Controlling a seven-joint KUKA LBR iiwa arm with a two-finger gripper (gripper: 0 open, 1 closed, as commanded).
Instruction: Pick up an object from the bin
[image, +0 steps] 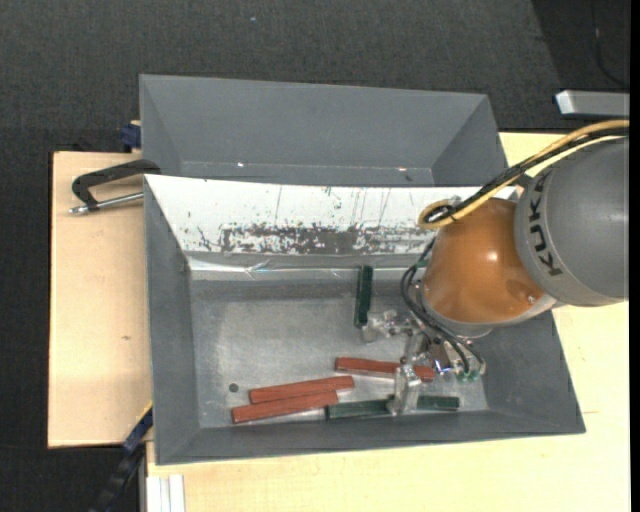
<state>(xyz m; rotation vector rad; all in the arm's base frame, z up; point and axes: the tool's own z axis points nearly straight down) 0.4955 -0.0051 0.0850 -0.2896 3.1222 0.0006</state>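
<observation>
Hanging low by the front wall of the grey metal bin (300, 440), the end effector (405, 388) sits over the right end of a flat dark green bar (355, 409), with a short red bar (365, 366) touching it. Wrist cables crowd its tip, so I cannot tell whether it is spread or pressed together. Two long red bars (292, 399) lie side by side to its left.

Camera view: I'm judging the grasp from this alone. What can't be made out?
Floor of the bin on the right: hidden under the arm's orange cover.
Right end of the short red-brown stick: behind the gripper.
The dark green stick by the near wall: the gripper crosses it, so one piece or two is unclear.
The dark speck on the floor: too small to identify.
</observation>
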